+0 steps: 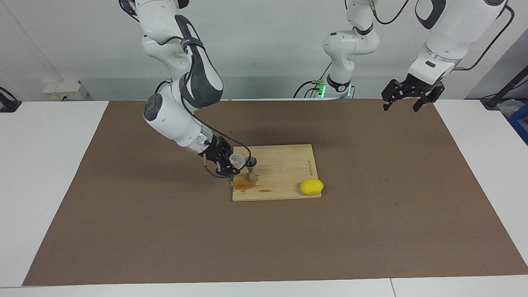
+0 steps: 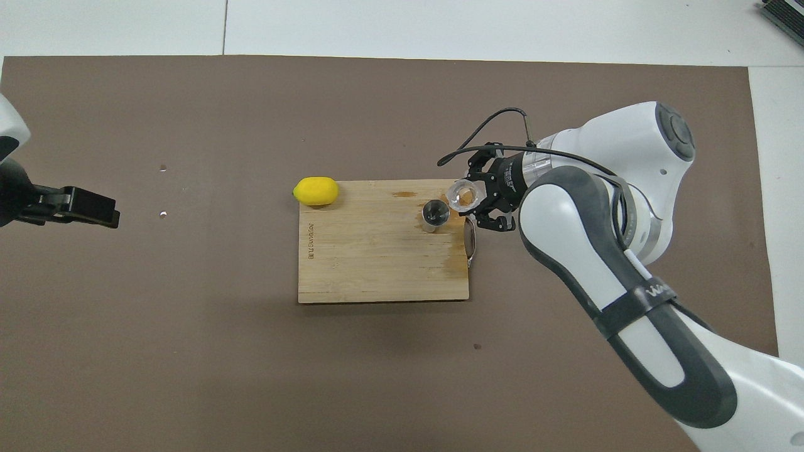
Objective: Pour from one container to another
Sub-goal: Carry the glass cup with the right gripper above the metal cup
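cup (image 1: 236, 160) tipped over jigger (image 1: 251, 168) (right hand (image 1: 229, 163))

Cutting board (image 1: 284, 165) middle lies bare between jigger (image 1: 251, 170) and lemon (image 1: 311, 187); right gripper (image 1: 231, 163) crowds the jigger.

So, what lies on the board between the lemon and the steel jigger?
Nothing: only bare cutting board separates lemon and jigger, clearest in the overhead view.

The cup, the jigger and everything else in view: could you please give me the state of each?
clear cup: held tilted over the jigger.
jigger: upright on the cutting board.
cutting board: flat, stained at its right-arm end.
lemon: whole, at the board's corner.
right gripper: shut on the cup.
left gripper: open, waiting.
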### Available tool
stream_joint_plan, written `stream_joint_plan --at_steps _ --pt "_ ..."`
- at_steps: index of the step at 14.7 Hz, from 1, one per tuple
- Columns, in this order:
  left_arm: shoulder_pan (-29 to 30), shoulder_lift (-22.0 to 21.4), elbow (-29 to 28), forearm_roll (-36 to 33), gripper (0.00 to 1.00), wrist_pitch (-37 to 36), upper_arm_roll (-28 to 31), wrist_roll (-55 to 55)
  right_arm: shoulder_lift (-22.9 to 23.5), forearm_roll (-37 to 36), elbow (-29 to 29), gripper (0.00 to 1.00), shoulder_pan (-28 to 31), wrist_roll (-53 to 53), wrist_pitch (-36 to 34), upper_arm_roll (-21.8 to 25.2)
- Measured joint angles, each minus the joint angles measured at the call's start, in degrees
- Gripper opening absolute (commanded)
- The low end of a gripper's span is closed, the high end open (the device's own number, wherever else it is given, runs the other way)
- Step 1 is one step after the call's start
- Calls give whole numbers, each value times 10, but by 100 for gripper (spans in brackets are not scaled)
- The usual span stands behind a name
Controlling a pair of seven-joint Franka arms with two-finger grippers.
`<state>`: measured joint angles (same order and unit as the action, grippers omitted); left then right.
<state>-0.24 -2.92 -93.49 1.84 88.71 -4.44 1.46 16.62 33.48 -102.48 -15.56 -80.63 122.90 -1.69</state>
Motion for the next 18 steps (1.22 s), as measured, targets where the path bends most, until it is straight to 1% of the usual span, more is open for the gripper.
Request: stream_joint_plan --at_steps 3,8,15,18 --pt "0 0 0 0 100 0 0 0 -1 -51 3 0 -18 -3 0 0" --pt "0 0 0 0 100 0 0 0 -3 -116 16 0 -24 -3 0 -1" --pt "0 0 0 0 100 0 0 0 -3 -226 20 0 -56 -3 0 -2" --pt "0 0 0 0 100 0 0 0 -3 -264 21 0 -60 -3 0 -2"
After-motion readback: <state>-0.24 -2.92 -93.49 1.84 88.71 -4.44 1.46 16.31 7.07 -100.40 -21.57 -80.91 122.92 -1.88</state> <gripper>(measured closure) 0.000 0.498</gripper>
